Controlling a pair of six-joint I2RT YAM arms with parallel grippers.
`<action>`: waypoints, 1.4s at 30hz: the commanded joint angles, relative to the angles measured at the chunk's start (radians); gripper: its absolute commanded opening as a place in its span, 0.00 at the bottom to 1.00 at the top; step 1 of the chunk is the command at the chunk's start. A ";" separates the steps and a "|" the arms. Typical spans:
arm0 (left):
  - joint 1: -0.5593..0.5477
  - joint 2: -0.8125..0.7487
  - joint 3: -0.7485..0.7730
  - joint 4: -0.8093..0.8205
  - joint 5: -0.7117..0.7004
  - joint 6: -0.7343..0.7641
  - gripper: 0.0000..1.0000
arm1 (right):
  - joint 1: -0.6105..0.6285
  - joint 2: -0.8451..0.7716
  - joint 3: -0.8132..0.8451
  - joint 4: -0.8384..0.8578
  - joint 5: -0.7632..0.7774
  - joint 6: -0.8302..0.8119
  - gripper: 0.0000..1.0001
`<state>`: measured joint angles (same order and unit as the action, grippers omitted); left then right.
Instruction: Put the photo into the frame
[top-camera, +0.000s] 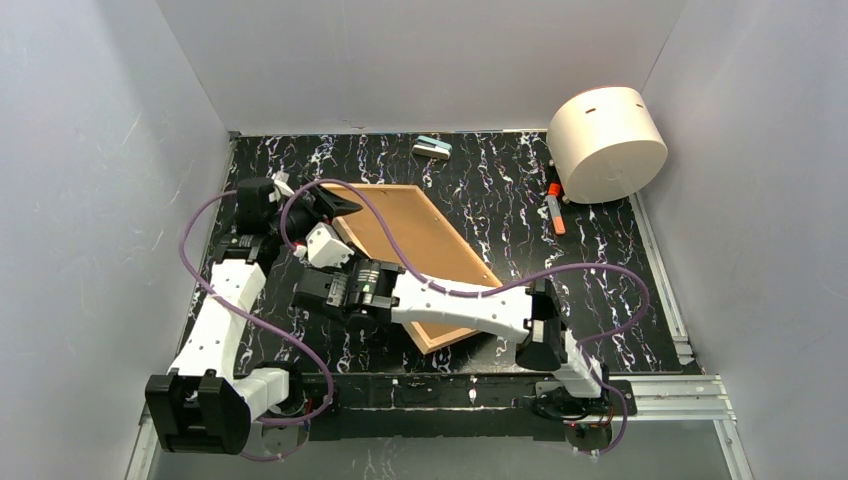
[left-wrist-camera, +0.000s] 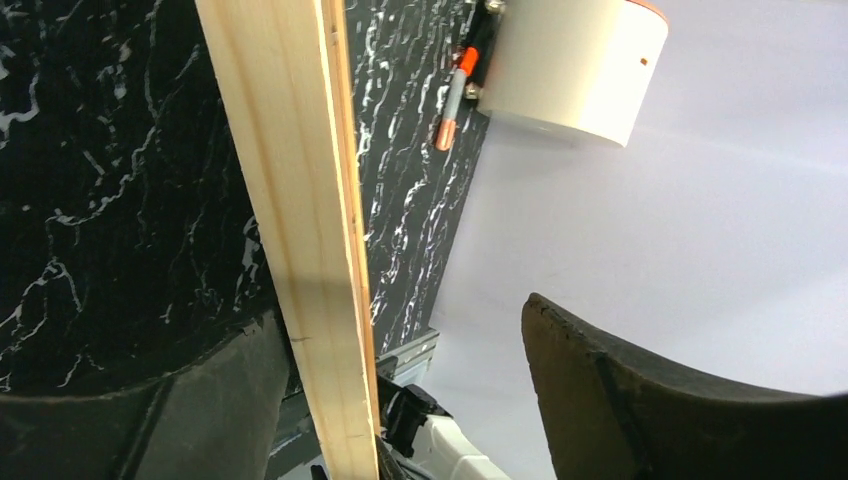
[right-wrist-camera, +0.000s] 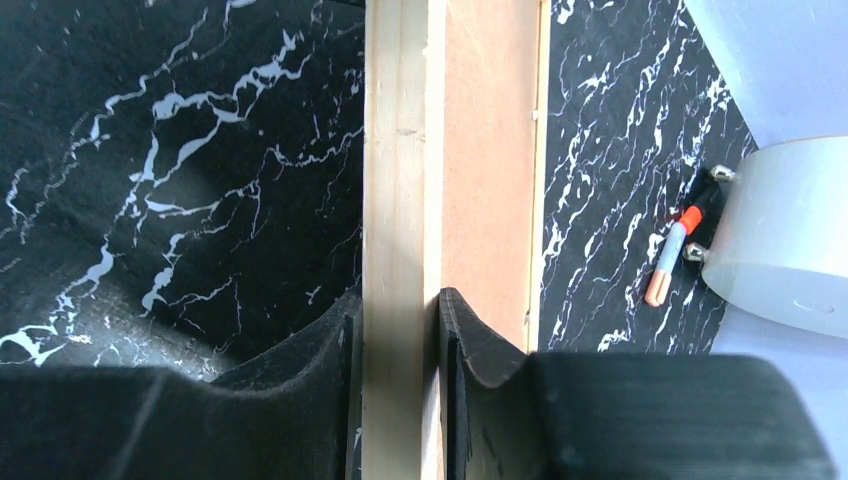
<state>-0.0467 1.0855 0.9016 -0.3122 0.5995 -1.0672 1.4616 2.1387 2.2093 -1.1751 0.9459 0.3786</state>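
Black, white-veined marble table (top-camera: 600, 300), grey panels on three sides. Over its middle, held up at a slant, is the large rectangular light-wood picture frame (right-wrist-camera: 395, 150), back side up. A plain brown backing board (top-camera: 415, 240) fills its opening. The photo shows in no view; under the board or elsewhere, cannot tell. Big white cylinder (top-camera: 608, 140) at the far right corner, well apart from the frame.

Right pincer (right-wrist-camera: 398, 320): reaches across to the frame's left rail and pinches the wood, one finger on the outer face, the other on the board side. Left pincer (left-wrist-camera: 400, 320): spread wide near the frame's far-left corner, the rail just beside one finger, nothing pinched. The held rail is off the table.

Small things: orange-capped marker (top-camera: 555, 212) just beside the cylinder; a little grey-green block (top-camera: 432, 148) at the far edge.

Judgement: the frame is being worked by its edge, probably to turn it so the back can be got at. To do that well:
- keep the right grip square on the rail
- close the left pincer on wood, not board, before any further lift
- raise slowly so the pane does not twist or slide out
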 joint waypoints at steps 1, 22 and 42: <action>0.003 0.025 0.136 -0.080 0.003 0.060 0.83 | -0.001 -0.134 0.003 0.086 0.059 -0.087 0.03; 0.126 0.168 0.493 -0.424 -0.172 0.276 0.98 | -0.081 -0.263 -0.082 0.306 0.010 -0.285 0.01; 0.138 0.132 0.428 -0.416 -0.270 0.298 0.98 | -0.451 -0.373 -0.033 0.379 -0.435 -0.024 0.01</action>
<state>0.0879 1.2606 1.4239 -0.7300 0.3401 -0.7956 1.1286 1.8996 2.2734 -0.9154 0.6426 0.2607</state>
